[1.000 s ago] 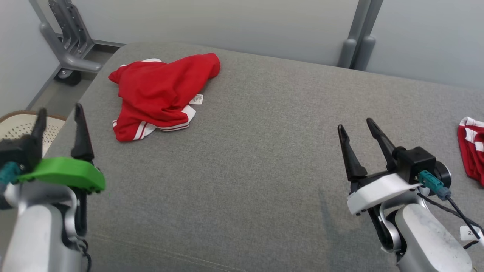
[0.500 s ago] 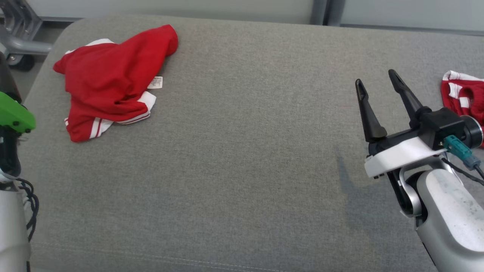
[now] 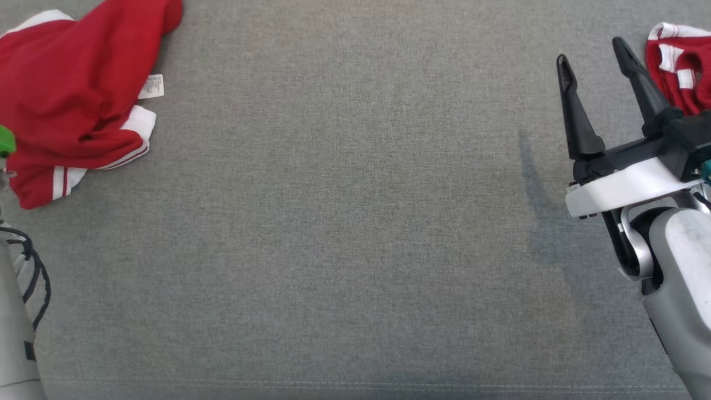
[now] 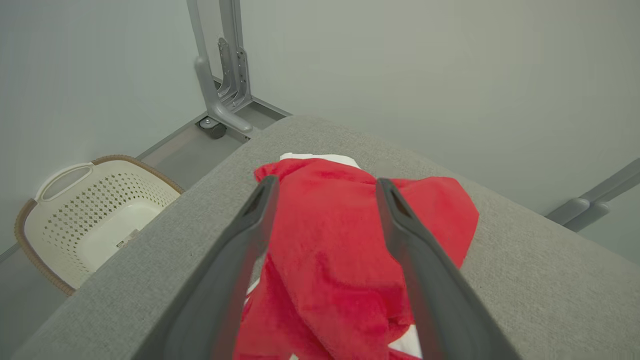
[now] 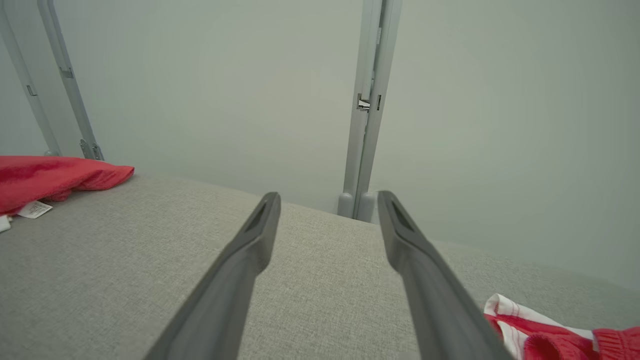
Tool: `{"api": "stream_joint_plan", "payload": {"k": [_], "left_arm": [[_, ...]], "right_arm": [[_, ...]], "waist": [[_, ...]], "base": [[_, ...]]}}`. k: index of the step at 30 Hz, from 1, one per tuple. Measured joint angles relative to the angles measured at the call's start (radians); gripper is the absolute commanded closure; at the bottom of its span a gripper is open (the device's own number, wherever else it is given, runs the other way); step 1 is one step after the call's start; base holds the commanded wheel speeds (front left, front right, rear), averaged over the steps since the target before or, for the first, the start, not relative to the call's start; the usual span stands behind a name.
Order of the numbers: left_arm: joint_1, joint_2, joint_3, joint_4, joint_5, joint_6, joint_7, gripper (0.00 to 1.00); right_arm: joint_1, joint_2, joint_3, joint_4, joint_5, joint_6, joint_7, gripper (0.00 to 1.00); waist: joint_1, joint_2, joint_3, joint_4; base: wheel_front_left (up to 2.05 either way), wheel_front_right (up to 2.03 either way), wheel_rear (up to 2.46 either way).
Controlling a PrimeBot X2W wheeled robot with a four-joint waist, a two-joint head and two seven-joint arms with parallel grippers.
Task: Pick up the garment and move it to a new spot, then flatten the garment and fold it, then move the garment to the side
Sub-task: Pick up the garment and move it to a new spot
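Observation:
The garment (image 3: 72, 94) is a crumpled red piece with white trim and a white label, lying at the far left of the grey cushion (image 3: 344, 222). In the left wrist view my left gripper (image 4: 326, 184) is open well above the cushion, pointing forward toward the garment, not touching it. The head view has my right gripper (image 3: 590, 50) open at the right with nothing between its fingers. From the right wrist, that gripper (image 5: 328, 196) points over bare cushion, with the garment (image 5: 45, 177) far off to the left.
A second red-and-white garment (image 3: 686, 72) lies at the far right, just beside my right gripper's fingers, also low right in the right wrist view (image 5: 545, 340). A pale laundry basket (image 4: 85, 210) stands on the floor off the cushion's left end. Grey frame posts (image 5: 367, 110) stand against the wall behind.
The head camera has tilted down, so the whole picture has shifted up and left. My left gripper has slid out past the left edge of the head view. Both grippers stay open.

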Motion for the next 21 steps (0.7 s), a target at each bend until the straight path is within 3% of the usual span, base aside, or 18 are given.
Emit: {"api": "stream_joint_plan", "payload": {"k": [6, 21], "left_arm": [[-0.010, -0.038, -0.002, 0.082, 0.000, 0.000, 0.001, 0.00], [-0.050, -0.051, -0.013, 0.237, 0.021, 0.000, 0.033, 0.00]], "right_arm": [[-0.012, -0.018, -0.013, -0.009, -0.009, 0.000, 0.003, 0.00], [-0.029, -0.033, -0.012, -0.016, -0.009, 0.002, 0.013, 0.00]], "waist": [[0.0000, 0.0000, 0.067, -0.013], [0.0001, 0.0000, 0.120, -0.010]], "base": [[0.00, 0.00, 0.00], [0.00, 0.00, 0.00]]}}
